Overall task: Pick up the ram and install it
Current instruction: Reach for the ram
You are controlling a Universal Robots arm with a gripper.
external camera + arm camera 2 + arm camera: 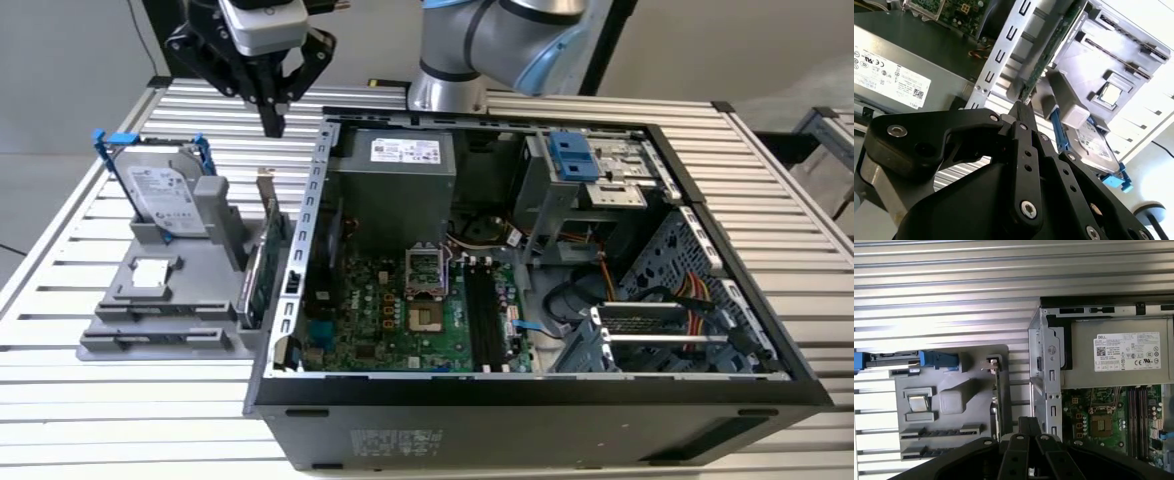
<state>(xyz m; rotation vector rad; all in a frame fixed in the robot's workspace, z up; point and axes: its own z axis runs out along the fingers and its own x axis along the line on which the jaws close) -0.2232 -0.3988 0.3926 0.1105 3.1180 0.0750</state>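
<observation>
**Gripper clenched, ram not yet grasped**

Your black gripper point(274, 118) hangs above the grey plastic holder's point(147, 345) rear, fingers clenched on nothing. The ram point(251, 285), seemingly the thin dark sticks in the holder's two long front slots, sits near a green bracketed expansion card point(276, 235); a careless descent could snag that card. The second wrist view shows the pressed fingertips point(1023, 112); the exterior view, the gripper's height.

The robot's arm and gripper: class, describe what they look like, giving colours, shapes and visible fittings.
The arm is a thick silver-grey tube with rounded joints capped in light blue. The gripper has a pale grey body and black angular link bars narrowing to slim fingers; the second wrist view shows silver screws and pivot pins along them.
</observation>
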